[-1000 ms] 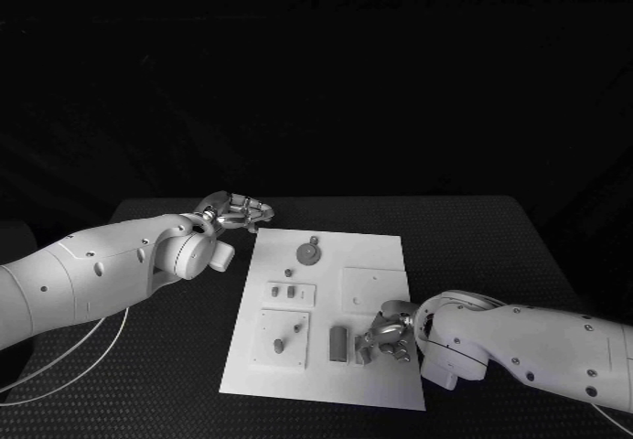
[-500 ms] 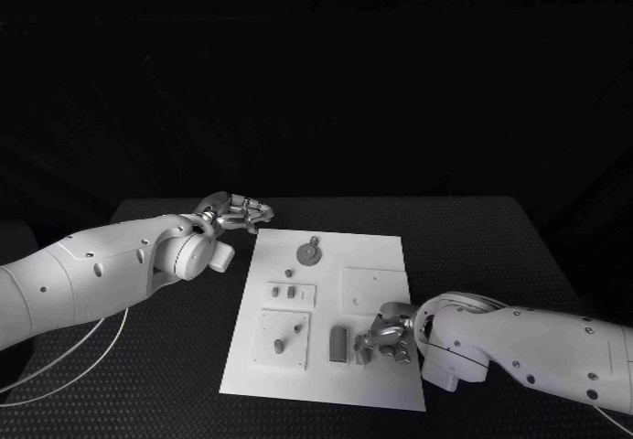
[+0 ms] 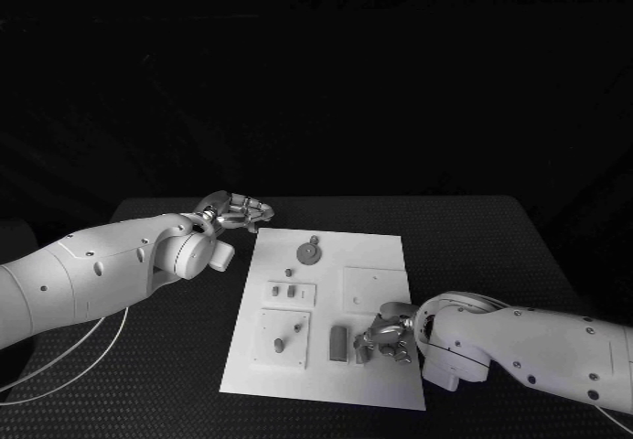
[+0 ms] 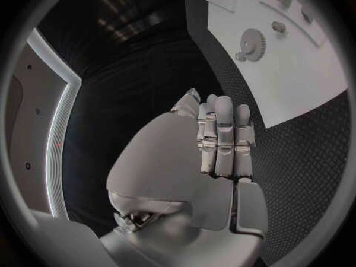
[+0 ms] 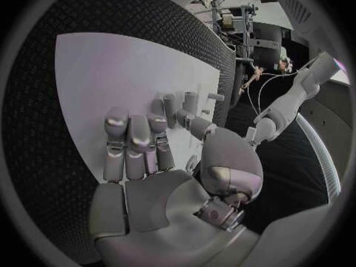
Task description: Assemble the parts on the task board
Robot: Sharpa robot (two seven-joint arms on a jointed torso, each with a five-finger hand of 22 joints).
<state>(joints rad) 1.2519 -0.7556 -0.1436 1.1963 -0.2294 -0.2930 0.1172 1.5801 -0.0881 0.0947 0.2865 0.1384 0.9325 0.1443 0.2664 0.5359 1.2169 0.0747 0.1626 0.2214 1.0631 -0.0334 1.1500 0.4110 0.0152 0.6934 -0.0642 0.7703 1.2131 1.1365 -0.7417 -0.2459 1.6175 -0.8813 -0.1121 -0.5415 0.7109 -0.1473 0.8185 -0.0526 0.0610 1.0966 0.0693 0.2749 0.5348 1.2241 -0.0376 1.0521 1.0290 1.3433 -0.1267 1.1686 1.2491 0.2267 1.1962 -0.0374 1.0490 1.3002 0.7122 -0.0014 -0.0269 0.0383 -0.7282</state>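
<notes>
White task board [image 3: 376, 384] lies mid-table. We see the right hand [image 3: 381, 339] over its 5 o'clock area, fingers together beside a grey upright part [image 3: 339, 344], likely aligning it. The left hand [image 3: 233, 211] waits curled, holding nothing, off the 11 o'clock corner.

Task board [image 3: 356, 274]: part of the right edge covered by the right hand [image 3: 382, 340] and its wrist in the head view; cut off by the circle's rim in the left wrist view. Small parts [image 3: 283, 293] on the board: clear enough to tell their shape. Right hand: contact with the upright parts [image 5: 178, 110] at its fingertips cannot be told.
</notes>
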